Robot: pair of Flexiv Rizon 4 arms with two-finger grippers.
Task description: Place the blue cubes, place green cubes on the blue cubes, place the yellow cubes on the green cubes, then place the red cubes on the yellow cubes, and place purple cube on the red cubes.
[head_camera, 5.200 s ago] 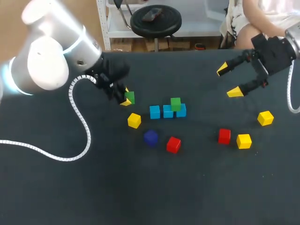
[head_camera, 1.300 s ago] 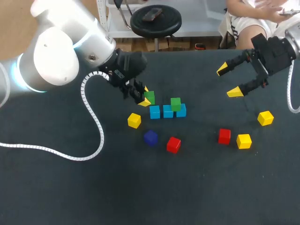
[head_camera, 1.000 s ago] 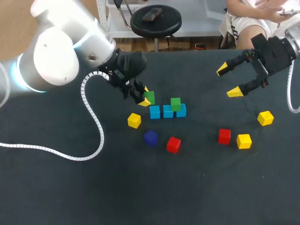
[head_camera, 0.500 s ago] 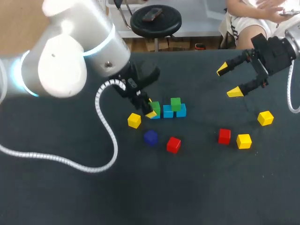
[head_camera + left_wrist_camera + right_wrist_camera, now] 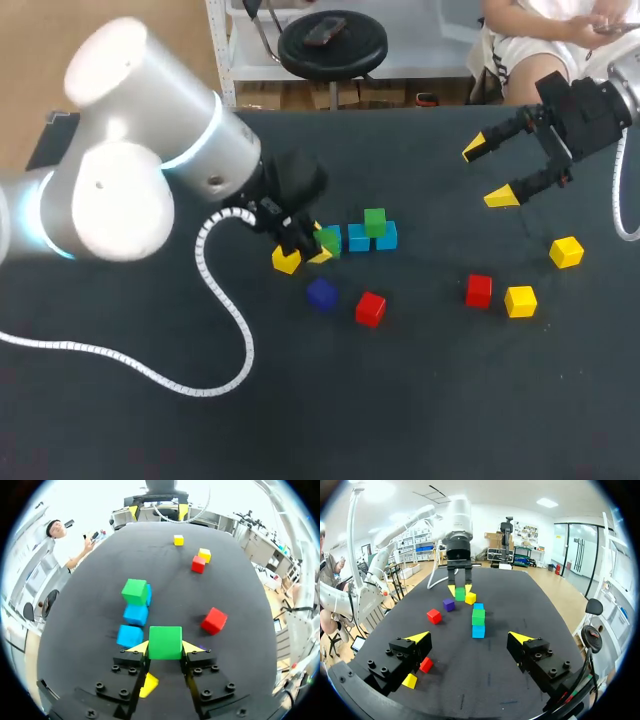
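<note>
Green cube [image 5: 165,642] sits clamped between the left tool's [image 5: 165,648] yellow tips, just beside the nearest blue cube [image 5: 131,635] of the row ahead. The left wrist view shows a yellow cube [image 5: 148,684] under that tool, which half hides it in the head view. Right tool [image 5: 488,173] hangs wide apart, well off.

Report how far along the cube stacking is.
Done: three blue cubes sit in a row, with one green cube across the middle one and an end one. In hand: the left end effector is shut on a second green cube by the row's other end, not yet released. Left: the yellow cubes, red cubes and purple cube all lie loose, unstacked; the right end effector hangs open, empty.
</note>
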